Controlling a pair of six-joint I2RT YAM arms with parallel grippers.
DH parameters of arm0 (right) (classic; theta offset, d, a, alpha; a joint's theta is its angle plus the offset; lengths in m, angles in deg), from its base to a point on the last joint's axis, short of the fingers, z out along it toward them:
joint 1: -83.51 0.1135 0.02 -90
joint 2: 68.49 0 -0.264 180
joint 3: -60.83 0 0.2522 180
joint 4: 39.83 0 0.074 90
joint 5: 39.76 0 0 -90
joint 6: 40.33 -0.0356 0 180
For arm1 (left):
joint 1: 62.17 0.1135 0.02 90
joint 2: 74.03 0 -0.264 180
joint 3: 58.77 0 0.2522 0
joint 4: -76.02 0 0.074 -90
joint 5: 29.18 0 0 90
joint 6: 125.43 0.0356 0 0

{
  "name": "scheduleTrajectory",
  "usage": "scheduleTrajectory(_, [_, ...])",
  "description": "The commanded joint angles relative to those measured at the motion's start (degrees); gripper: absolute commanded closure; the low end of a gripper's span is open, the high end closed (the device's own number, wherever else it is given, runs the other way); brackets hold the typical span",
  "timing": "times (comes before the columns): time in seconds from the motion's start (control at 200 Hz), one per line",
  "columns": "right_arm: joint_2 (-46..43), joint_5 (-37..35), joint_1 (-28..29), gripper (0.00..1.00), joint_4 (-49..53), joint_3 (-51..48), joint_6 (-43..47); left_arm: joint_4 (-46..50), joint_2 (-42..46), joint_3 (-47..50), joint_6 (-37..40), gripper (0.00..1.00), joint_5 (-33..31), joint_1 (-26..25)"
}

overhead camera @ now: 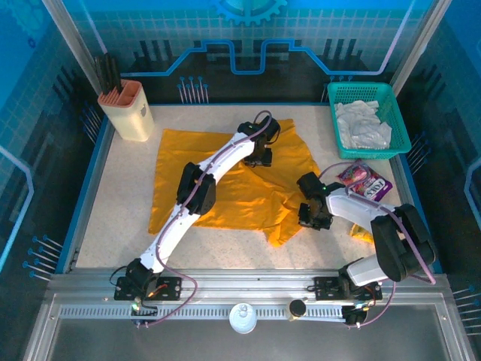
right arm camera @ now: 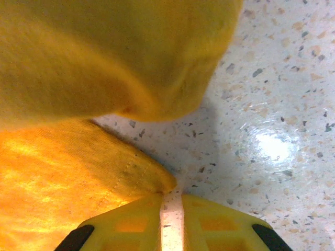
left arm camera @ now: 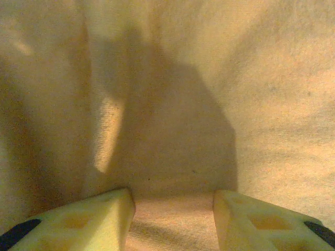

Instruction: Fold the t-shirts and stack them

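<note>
Mustard-orange t-shirt (overhead camera: 248, 195) spread on table (overhead camera: 120, 226), long axis left-right. Right fingers (right arm camera: 136, 214) nearly together at its near-right hem corner; grip uncertain. Left fingers (left arm camera: 104, 209) apart on cloth, far middle. Pale t-shirt (overhead camera: 361, 124) in basket (overhead camera: 402, 128).

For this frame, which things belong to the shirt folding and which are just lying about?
Job: mustard-orange t-shirt; white-grey t-shirt, in the green basket.
Lying about: purple packet; yellow packet; beige holder with dark utensils.
</note>
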Motion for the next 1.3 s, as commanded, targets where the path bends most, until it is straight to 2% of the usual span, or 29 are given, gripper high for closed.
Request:
scheduleTrajectory(0.0, [-0.3,2.6,2.0,0.79,-4.7,0.6,-1.3,7.7,-2.3,3.8,-2.3,0.53,-3.5,0.1])
scheduleTrajectory(0.175, [-7.7,1.5,2.8,0.65,-0.4,1.5,-2.2,7.0,-2.6,3.6,-3.6,0.53,-3.3,0.1])
scheduleTrajectory(0.28, [-8.7,0.8,2.8,0.59,-0.2,1.9,-2.3,6.9,-2.7,3.6,-4.3,0.53,-3.7,0.4])
scheduleTrajectory(0.711, [5.7,-2.1,3.7,0.57,-3.0,4.2,-1.6,5.6,-2.5,4.0,-4.7,0.52,-2.3,0.5])
scheduleTrajectory(0.831, [8.6,-1.9,4.6,0.66,-3.9,4.2,-2.0,5.3,-2.3,4.3,-4.7,0.52,-1.9,0.5])
scheduleTrajectory(1.031, [10.5,-3.5,6.0,1.00,-3.1,3.8,-4.7,4.4,-0.8,6.7,-4.3,0.52,-2.2,0.6])
scheduleTrajectory(1.131, [6.4,-6.3,6.8,1.00,-0.4,2.8,-8.7,3.3,0.4,8.6,-4.0,0.52,-2.5,0.6])
scheduleTrajectory(1.296, [-7.1,-13.2,9.0,1.00,11.4,0.4,-19.8,2.9,1.6,10.1,-3.5,0.52,-3.1,0.6])
